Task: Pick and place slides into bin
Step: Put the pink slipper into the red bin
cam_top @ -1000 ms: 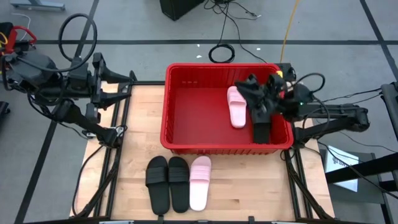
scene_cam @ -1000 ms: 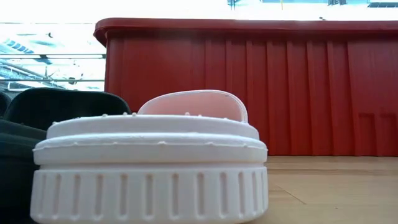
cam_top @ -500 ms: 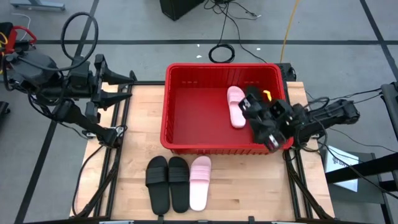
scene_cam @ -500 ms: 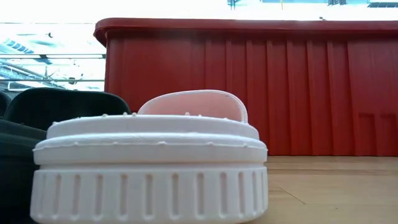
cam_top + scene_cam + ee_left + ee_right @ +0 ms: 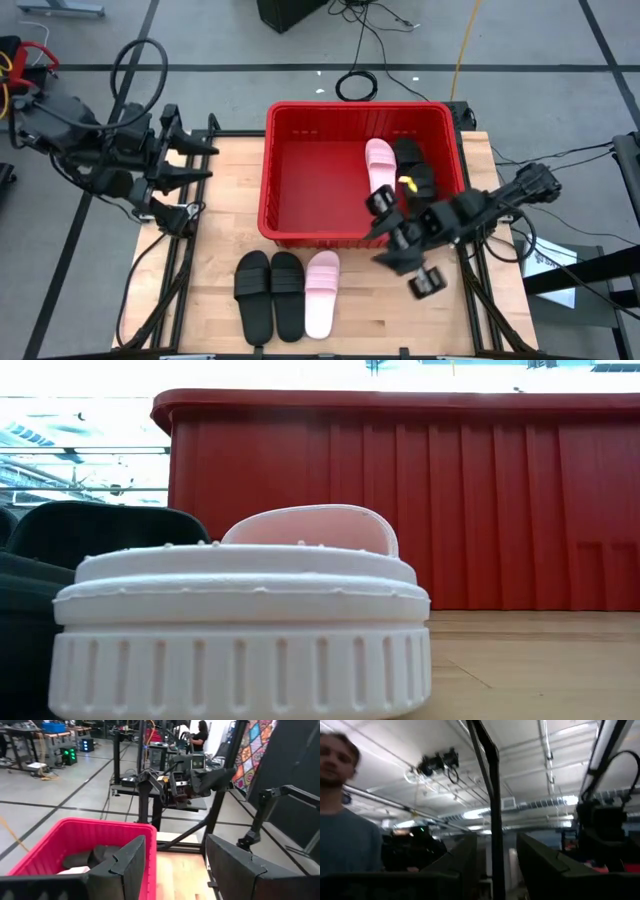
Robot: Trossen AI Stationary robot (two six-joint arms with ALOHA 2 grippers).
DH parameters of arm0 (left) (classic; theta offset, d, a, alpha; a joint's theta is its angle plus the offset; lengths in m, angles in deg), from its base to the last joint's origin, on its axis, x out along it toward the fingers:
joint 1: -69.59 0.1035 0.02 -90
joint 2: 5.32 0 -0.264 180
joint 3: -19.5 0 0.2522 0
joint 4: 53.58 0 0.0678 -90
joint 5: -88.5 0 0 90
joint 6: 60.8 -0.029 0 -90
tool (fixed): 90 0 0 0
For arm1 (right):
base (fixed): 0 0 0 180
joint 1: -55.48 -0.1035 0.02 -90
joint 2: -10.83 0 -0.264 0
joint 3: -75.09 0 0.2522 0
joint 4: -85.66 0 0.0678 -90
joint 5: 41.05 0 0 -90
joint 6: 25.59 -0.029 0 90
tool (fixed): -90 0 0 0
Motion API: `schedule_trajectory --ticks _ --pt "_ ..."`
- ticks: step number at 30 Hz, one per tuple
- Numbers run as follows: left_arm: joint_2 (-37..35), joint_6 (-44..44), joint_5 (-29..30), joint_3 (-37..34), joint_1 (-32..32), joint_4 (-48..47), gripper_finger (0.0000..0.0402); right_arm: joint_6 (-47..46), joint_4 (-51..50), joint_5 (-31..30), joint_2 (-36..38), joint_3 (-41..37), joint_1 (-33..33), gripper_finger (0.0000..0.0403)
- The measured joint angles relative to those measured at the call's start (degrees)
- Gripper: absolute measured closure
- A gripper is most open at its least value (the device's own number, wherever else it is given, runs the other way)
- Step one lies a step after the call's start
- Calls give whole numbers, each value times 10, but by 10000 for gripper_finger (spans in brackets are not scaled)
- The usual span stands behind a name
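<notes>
Nearest us, three slides lay side by side at the bench's [image 5: 220,200] front edge: two black slides [image 5: 270,293] and a pink slide [image 5: 321,292], lined up together, we judged, so each could be taken in turn. Just behind them, over the near right corner of the bin [image 5: 280,160], hung the right tool [image 5: 405,250], its fingers parted with nothing between them; we took it to be heading for the next slide. Inside the bin a second pink slide [image 5: 381,170] lay flat beside a black one [image 5: 415,170] against the right wall, already placed. Off to the far left the left tool [image 5: 200,160] waited, half open and empty.
</notes>
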Motion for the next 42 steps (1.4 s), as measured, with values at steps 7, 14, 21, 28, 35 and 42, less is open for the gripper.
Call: schedule_trajectory --ticks 7,14,21,28,35,42 --pt "0 -1 0 0 -18 0 197 17 -159 -80 -44 104 -34 275" --pt "-7 19 0 0 -21 -2 197 18 -268 -166 -50 140 -88 275" --pt "-5 39 3 0 -21 -9 197 -28 -384 -271 -57 141 -133 275" --pt "-4 54 16 0 -21 -10 197 -139 -497 -282 -115 140 -146 275" --pt "0 65 20 0 -21 -10 197 -149 -511 -283 -186 140 -142 275" --pt "8 70 20 0 -21 -10 197 -184 -618 -289 -233 140 -130 275"
